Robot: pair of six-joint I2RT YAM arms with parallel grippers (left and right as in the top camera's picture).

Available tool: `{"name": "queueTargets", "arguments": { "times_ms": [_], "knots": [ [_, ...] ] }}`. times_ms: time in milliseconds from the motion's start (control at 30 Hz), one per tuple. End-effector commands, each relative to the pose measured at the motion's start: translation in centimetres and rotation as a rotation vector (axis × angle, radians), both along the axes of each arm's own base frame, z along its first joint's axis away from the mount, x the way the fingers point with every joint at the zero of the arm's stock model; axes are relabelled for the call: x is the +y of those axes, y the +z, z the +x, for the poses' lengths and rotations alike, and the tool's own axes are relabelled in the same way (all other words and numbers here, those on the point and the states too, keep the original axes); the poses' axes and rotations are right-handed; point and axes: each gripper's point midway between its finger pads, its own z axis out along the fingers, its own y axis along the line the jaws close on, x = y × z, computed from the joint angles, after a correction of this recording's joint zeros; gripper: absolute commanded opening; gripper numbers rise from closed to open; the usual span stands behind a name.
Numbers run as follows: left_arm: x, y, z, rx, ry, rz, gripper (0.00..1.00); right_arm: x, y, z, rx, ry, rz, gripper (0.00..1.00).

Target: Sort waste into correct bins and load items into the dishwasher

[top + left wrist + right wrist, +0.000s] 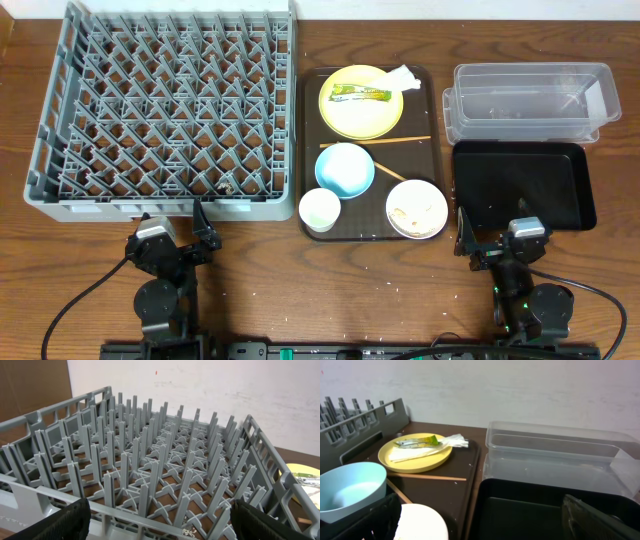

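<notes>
Left claw (170,228): released, fingers (70,520) spread wide and holding nothing, just beside the near wall of the dish rack.
Right claw (495,240): released too, jaws wide apart and holding nothing, at the near edge of the black tray.
Snack wrapper (360,93): lay flat on the yellow plate, long axis running left to right across the table and pointing toward the napkin.
Napkin (402,78): crumpled, resting on the plate's far right rim and touching the wrapper's end.
Yellow plate (360,120): sat at the far end of the brown tray.
Chopsticks: one (375,142) lay crosswise, left to right, between plate and blue bowl. The other (390,172) slanted from the blue bowl's right side toward the white bowl.
Blue bowl (345,168): upright at mid-tray.
White cup (320,210): upright at the tray's near left corner, just beside the blue bowl.
White bowl (417,208): at the near right corner, with pale scraps (408,213) inside.
Brown tray (420,110): long axis ran near to far, between rack and bins.
Clear tub (530,68): right of the brown tray at the far side, long axis left to right.
Black tray (520,180): just in front of the tub, lying the same way.
Dish rack (160,207): stood at the far left of the table (300,300), pegs upright.
</notes>
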Motion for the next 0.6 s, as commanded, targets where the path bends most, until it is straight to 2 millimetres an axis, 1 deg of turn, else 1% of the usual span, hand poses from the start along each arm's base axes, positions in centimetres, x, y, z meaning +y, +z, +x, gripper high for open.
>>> {"name": "queueTargets", "arguments": {
  "times_ms": [0, 300, 467, 567],
  "knots": [
    [0.0, -1.9, 0.0, 0.045, 0.001, 0.0, 0.91, 0.5, -0.2, 0.0, 0.008, 0.017, 0.011, 0.99],
    [0.0, -1.8, 0.0, 0.043, 0.001, 0.0, 0.9, 0.3, -0.1, 0.0, 0.005, 0.01, 0.01, 0.99],
    [0.0, -1.8, 0.0, 0.044, 0.001, 0.0, 0.9, 0.3, 1.1, 0.0, -0.044, 0.011, 0.011, 0.99],
    [0.0, -1.8, 0.0, 0.044, 0.001, 0.0, 0.9, 0.3, 1.1, 0.0, -0.045, 0.01, 0.011, 0.99]
  ]
}}
